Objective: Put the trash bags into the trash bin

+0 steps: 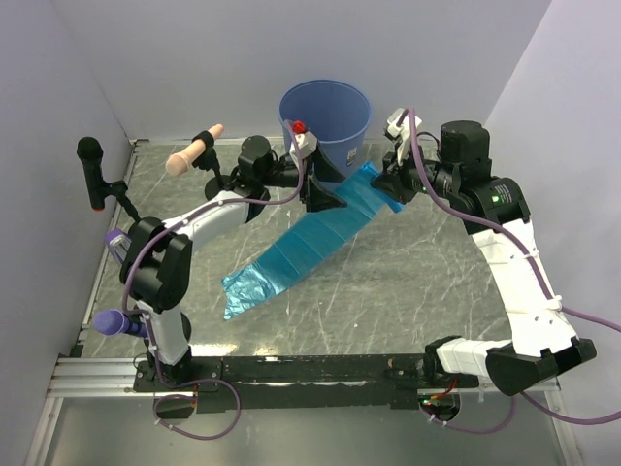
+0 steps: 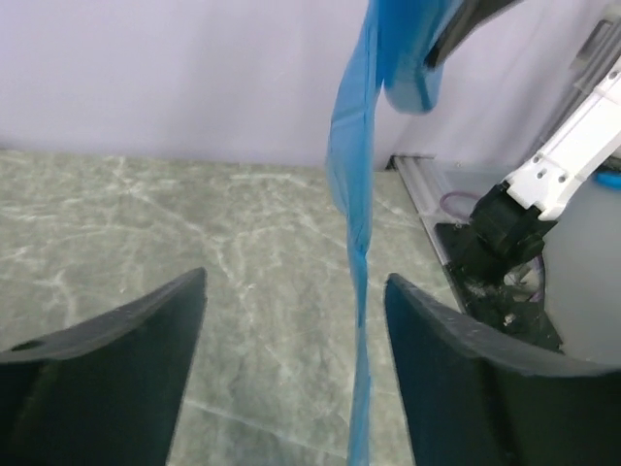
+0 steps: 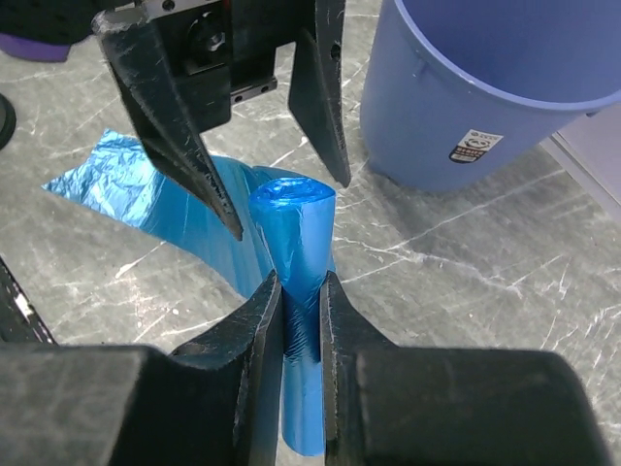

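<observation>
Nearest, along near edge of tabletop (image 1: 417, 291): base rail (image 1: 310, 369). Progress call: early stage, nothing binned yet. Left to right below.

Left claw (image 1: 320, 199): apart, wide, hovering just in front of the bin. Seen from own wrist view, straddling the hanging blue film. No contact visible, nothing gripped.

Trash bags (image 1: 301, 248): one connected run of thin glossy blue film, partly unrolled. Free end crumpled flat on tabletop at centre-left. Strip rising rightward and away toward the rolled end, lifted off the surface there. All of it outside the bin.

Trash bin (image 1: 340, 146): upright at far side of tabletop, about centre, open top. Inside, from top view: bare blue walls and floor, no film visible, near part of floor hidden behind own rim. From right wrist view: only a slice of inner wall, plus small label (image 3: 473, 146) on outer wall.

Right claw (image 3: 301, 286): clamped together on the tight rolled end of the trash bags, roll tip poking out past the fingertips. Positioned just beside the bin's near-right side, not over the rim.

Left to do, as a judgement: raise the roll above the rim, bring the trailing strip along, release inside. Long tail likely to drag on tabletop or hang over the rim, so probably a gathering job for the left claw. Number of separate bags: cannot tell, only this one roll-and-strip in view.
</observation>
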`<state>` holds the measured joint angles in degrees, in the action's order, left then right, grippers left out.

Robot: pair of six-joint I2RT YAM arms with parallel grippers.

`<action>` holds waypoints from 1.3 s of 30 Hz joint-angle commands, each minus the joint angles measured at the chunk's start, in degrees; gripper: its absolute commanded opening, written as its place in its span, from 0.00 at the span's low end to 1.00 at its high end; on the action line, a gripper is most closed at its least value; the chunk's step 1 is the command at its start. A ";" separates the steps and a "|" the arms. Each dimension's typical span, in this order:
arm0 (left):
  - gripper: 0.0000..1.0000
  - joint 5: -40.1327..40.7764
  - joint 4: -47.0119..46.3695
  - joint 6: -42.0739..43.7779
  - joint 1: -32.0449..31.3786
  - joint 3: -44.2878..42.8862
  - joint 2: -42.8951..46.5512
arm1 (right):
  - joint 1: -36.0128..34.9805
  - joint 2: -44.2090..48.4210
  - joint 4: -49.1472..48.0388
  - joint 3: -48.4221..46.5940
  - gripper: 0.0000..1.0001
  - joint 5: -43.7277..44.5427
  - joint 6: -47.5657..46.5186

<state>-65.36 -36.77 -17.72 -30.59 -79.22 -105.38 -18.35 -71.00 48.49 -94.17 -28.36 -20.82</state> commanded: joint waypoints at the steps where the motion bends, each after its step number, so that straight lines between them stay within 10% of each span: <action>1: 0.73 -1.88 -14.26 -13.55 -0.52 -3.92 -3.15 | -0.20 0.60 -4.10 -0.76 0.00 1.29 2.36; 19: 0.42 8.23 -22.55 -25.44 -2.37 -0.59 -4.92 | -0.02 0.51 -7.01 2.06 0.00 1.73 5.70; 31: 0.01 7.62 -22.99 -25.17 -2.37 -1.29 -5.45 | 1.03 -0.71 -8.06 1.80 0.00 1.73 7.54; 39: 0.01 -0.79 -24.75 -25.00 -2.28 -4.97 -6.24 | 5.16 -3.43 -8.85 1.89 0.00 -0.90 11.67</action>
<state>-59.72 -57.34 -42.70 -32.73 -79.90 -111.42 -15.42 -72.66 42.72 -91.79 -27.20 -12.56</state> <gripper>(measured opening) 0.013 0.208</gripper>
